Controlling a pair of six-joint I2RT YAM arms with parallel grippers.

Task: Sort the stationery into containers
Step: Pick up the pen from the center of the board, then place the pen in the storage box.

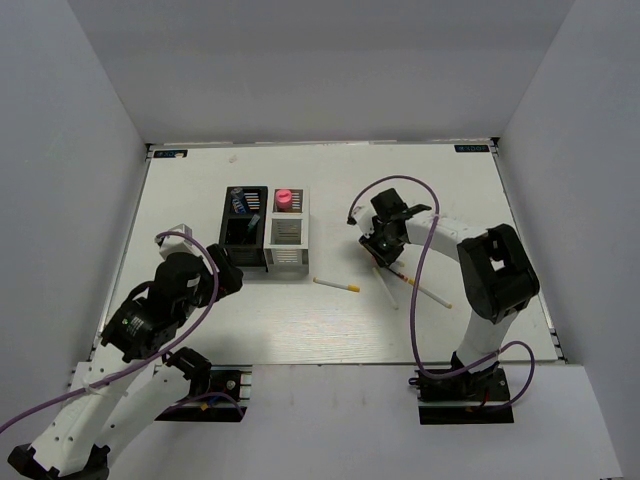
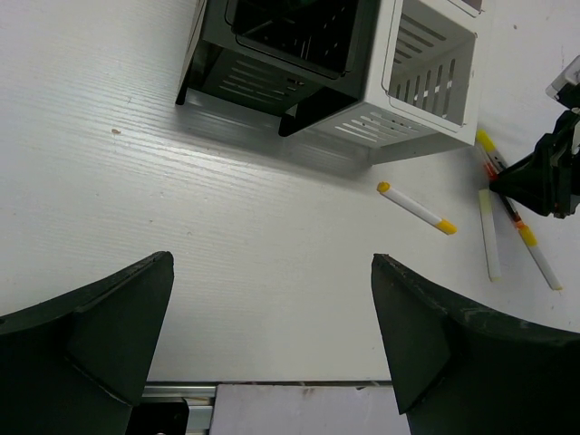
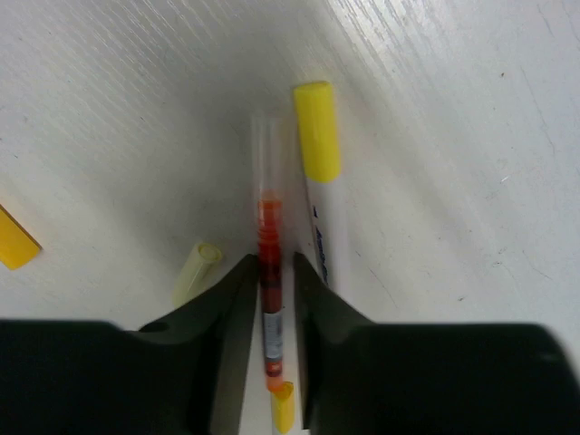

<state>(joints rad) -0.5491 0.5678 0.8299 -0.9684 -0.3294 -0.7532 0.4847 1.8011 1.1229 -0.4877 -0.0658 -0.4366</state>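
Our right gripper (image 3: pixel 272 267) stands barely wider than the red pen (image 3: pixel 269 222). The pen lies flat on the table between its fingers, long axis running straight ahead down the gap. We cannot tell whether it is pinched yet. A yellow-capped stick (image 3: pixel 317 154) lies parallel, just right of the pen. Our left gripper (image 2: pixel 270 272) is wide open and empty, well away.
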